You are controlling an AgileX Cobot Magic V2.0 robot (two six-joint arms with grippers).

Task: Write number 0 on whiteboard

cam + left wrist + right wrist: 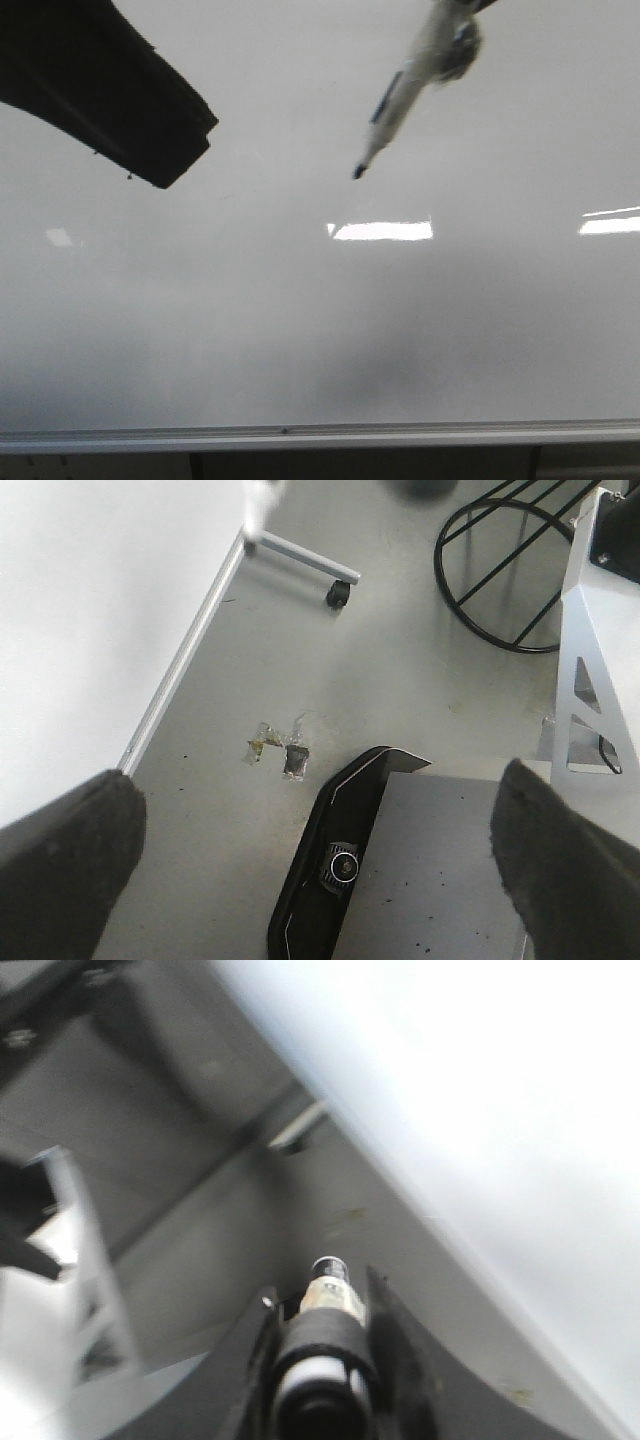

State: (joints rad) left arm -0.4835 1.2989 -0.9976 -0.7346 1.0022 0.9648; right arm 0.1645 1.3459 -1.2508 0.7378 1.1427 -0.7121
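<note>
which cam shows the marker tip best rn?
Front view: the marker runs full length down to its dark tip, over the blank whiteboard. Right wrist view shows it blurred, end-on in the right gripper. Left wrist view shows no marker.

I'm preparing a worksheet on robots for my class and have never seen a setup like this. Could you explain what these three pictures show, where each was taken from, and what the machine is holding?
This is a two-armed robot facing a whiteboard. The front view looks forward at the board, which bears no writing yet, only bright light reflections. The right gripper is shut on a marker, whose dark tip points down at the board. The dark shape at upper left is the left gripper. The other two pictures come from cameras on the wrists. The left one shows that gripper's open, empty fingers above the floor; the right one, blurred, looks along the held marker.
</note>
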